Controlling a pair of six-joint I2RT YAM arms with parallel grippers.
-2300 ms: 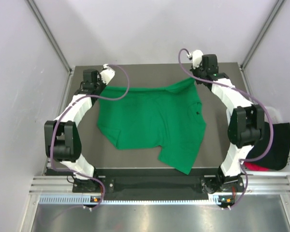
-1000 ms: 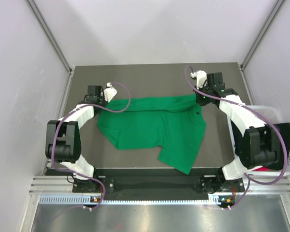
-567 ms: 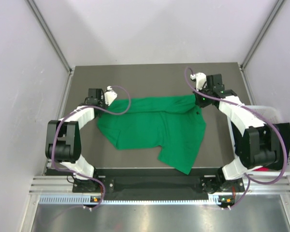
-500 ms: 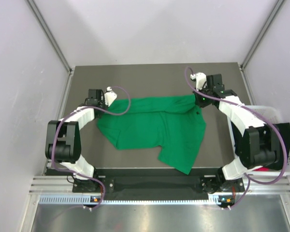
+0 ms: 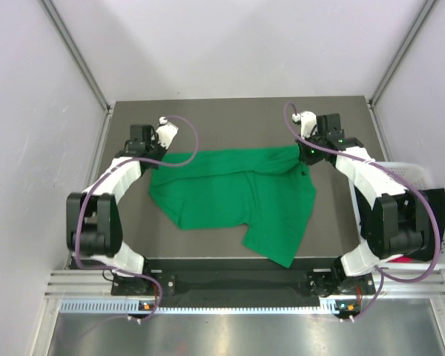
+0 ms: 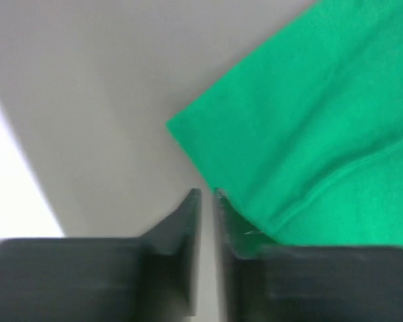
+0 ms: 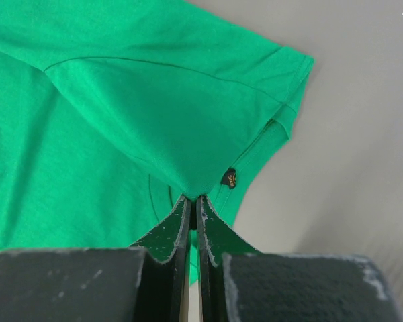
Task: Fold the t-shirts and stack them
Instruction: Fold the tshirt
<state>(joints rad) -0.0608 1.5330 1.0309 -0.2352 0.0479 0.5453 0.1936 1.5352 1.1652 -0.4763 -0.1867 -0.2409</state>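
Observation:
A bright green t-shirt lies spread on the dark table, its far part folded over towards the front. My right gripper is shut on a pinch of the shirt's far right edge, as the right wrist view shows, beside a small black tag. My left gripper is shut and empty, just left of the shirt's far left corner; only bare table shows between its fingertips. A black t-shirt and a red one lie bunched in the basket on the right.
A white basket stands off the table's right edge, behind the right arm. Grey walls and metal posts close in the table on three sides. Purple cables loop from both wrists.
My left gripper has let go of the shirt's far left corner and stayed close to it. The corner now lies on the table. My right gripper has kept its hold.

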